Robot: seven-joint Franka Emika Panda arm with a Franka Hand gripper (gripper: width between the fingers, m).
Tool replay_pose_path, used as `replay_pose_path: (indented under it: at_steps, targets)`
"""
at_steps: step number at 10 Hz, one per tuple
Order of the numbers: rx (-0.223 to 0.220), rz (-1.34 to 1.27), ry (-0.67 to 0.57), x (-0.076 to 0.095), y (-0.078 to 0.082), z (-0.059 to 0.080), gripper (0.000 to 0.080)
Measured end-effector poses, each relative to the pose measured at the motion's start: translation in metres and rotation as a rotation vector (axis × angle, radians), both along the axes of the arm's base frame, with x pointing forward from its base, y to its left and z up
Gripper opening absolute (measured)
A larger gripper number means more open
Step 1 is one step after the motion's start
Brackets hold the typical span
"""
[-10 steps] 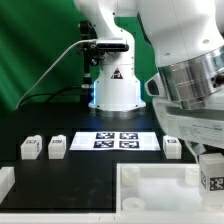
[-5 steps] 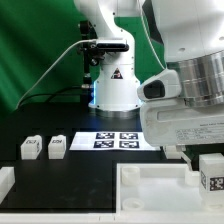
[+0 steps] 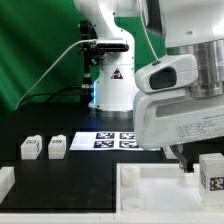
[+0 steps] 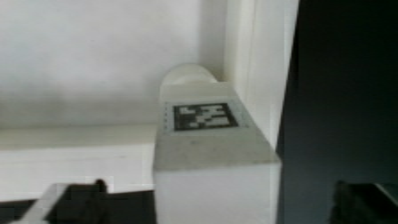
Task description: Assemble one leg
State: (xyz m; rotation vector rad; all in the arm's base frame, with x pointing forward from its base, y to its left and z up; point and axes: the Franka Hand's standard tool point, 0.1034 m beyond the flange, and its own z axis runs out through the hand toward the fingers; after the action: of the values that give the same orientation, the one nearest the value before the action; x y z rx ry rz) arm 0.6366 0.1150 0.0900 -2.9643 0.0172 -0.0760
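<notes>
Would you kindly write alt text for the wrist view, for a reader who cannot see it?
A small white leg, with a black-and-white tag on its face, sits between the two dark fingers of the open gripper, with a gap on each side. Behind it are the white surfaces of the tray and a strip of black table.
</notes>
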Motion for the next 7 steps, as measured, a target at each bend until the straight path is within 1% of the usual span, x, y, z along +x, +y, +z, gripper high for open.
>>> replay_pose_path:
  at_steps: [1,2,3,4,5,7]
  targets:
    - [0.005,-0.049,0.009,-0.0001,0.0004,0.0000,0.0372]
    - [0.014,-0.139,0.026,-0.0003,0.0015,0.0000,0.0372]
    - [0.022,-0.258,0.047,0.0000,-0.0001,-0.0001,0.0297]
    - [0.029,-0.366,0.066,0.0002,-0.0008,-0.0001,0.0297]
    - [0.045,-0.492,0.090,0.0007,-0.0027,-0.0001,0.0297]
    - [0.083,-0.830,0.119,0.0002,-0.0047,-0.0014,0.0297]
